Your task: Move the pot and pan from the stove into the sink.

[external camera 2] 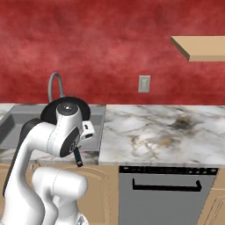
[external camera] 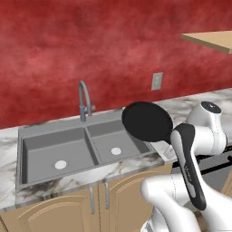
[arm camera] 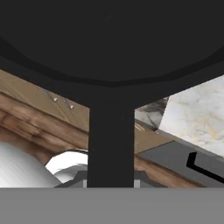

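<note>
I have the pan (external camera: 147, 121) clamped by its handle (arm camera: 111, 144): in the hand view the long black handle runs straight up from between the gripper (arm camera: 111, 183) fingertips into the broad dark disc that spreads across the top, so the jaws are closed narrow on the handle and the pan's long axis lies in line with the gripper's own reach. From the left base view the pan is carried tilted up on edge, its round black face toward that camera, ahead of the hand and above the front right corner of the sink (external camera: 27, 136).

The relation that matters to me now is this: the nearer, right-hand basin (external camera: 108, 136) lies below and just beyond the pan, with the faucet (external camera: 83, 97) further off behind the divider. I judge the pan must go forward and down, and be levelled, before I let go; released on edge it would likely clatter against the basin wall.

Around the sink runs a marbled white countertop (external camera 2: 154, 132), with wooden cabinet doors (external camera: 68, 208) below the hand and a dishwasher front (external camera 2: 167, 193) off to the gripper's right. Behind everything is a red wall (external camera 2: 110, 44) with a wall outlet (external camera 2: 144, 83) and a wooden shelf (external camera 2: 202, 47) high up.
</note>
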